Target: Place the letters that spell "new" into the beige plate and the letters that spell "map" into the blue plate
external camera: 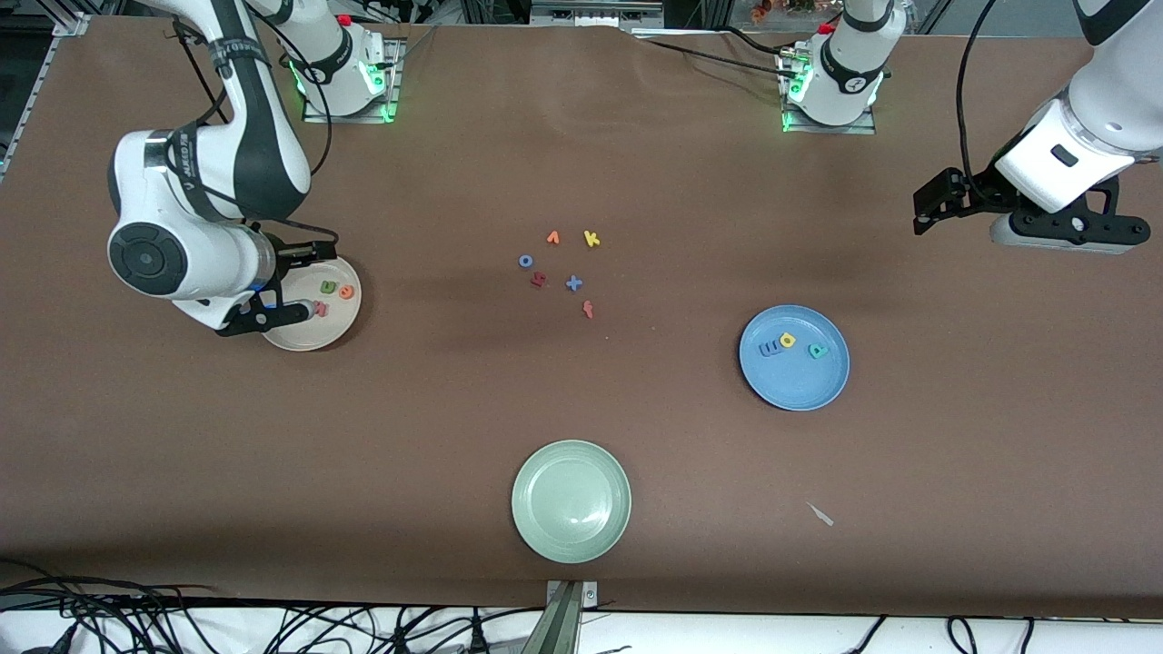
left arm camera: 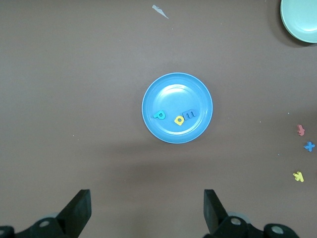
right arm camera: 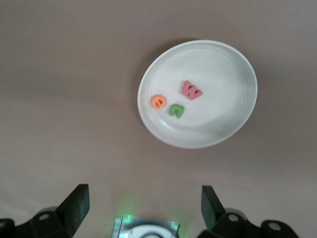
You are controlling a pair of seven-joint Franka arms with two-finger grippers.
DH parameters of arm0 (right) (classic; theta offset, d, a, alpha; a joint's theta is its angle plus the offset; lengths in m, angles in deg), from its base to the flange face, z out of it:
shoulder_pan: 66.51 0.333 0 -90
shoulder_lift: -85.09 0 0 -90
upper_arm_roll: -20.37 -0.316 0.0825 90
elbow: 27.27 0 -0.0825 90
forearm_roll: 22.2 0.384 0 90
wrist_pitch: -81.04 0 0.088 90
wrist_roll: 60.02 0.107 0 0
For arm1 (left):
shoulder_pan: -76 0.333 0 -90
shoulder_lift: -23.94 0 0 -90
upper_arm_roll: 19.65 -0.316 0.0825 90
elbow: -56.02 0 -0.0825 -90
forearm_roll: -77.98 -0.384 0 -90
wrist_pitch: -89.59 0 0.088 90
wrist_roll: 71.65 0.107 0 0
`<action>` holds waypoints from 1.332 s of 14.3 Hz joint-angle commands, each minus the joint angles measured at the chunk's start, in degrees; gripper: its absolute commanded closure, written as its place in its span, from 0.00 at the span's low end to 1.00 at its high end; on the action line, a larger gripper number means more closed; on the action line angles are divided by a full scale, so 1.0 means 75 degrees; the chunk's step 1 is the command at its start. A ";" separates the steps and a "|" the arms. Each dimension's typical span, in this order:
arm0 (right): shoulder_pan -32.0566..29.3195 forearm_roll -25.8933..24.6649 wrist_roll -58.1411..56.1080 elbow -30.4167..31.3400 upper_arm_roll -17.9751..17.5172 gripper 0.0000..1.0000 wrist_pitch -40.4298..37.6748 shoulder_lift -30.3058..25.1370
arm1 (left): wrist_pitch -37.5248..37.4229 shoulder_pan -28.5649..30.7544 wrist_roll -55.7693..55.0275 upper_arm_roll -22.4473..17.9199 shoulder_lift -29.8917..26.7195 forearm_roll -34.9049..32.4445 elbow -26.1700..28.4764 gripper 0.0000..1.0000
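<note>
We see the beige plate (external camera: 341,329) toward the right arm's end of the table, holding the green n (right arm camera: 176,110), the orange e (right arm camera: 158,102) and the pink-red w (right arm camera: 191,90), close together. The right gripper (right arm camera: 143,206) hangs over this plate's edge, its fingers spread wide and holding nothing. The blue plate (external camera: 795,386) lies toward the left arm's end, carrying the blue m (left arm camera: 190,114), the yellow a (left arm camera: 179,120) and the teal p (left arm camera: 159,115). The left gripper (left arm camera: 147,208) waits high over the table's end, fingers likewise spread and empty. Six spare letters (external camera: 563,268) lie scattered on the brown table (external camera: 363,454) between the plates; a pale green plate (external camera: 571,500) sits nearest the front camera
</note>
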 commanded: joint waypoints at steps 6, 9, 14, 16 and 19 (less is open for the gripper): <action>-0.0228 0.0021 -0.0145 -0.1320 -0.0249 0.00 -0.1331 -0.0397 | -0.0229 0.0086 0.0092 0.0093 0.0106 -0.0188 -0.0246 0.00; -0.1468 -0.0305 -0.0110 -0.1110 -0.1513 0.00 -0.1016 -0.1005 | -0.0264 0.0086 0.0080 0.0105 0.0106 -0.0188 -0.0246 0.00; -0.3027 -0.0883 -0.0029 -0.0583 -0.2805 0.00 -0.0183 -0.2283 | -0.0253 0.0050 0.0080 0.0128 0.0118 -0.0200 -0.0246 0.00; -0.3206 -0.0847 -0.0063 -0.0570 -0.2992 0.00 -0.0123 -0.2414 | -0.0253 0.0027 0.0080 0.0128 0.0118 -0.0200 -0.0258 0.00; -0.3884 -0.1011 -0.0051 -0.0570 -0.3590 0.00 -0.0054 -0.2437 | -0.0253 0.0015 0.0080 0.0128 0.0118 -0.0200 -0.0258 0.00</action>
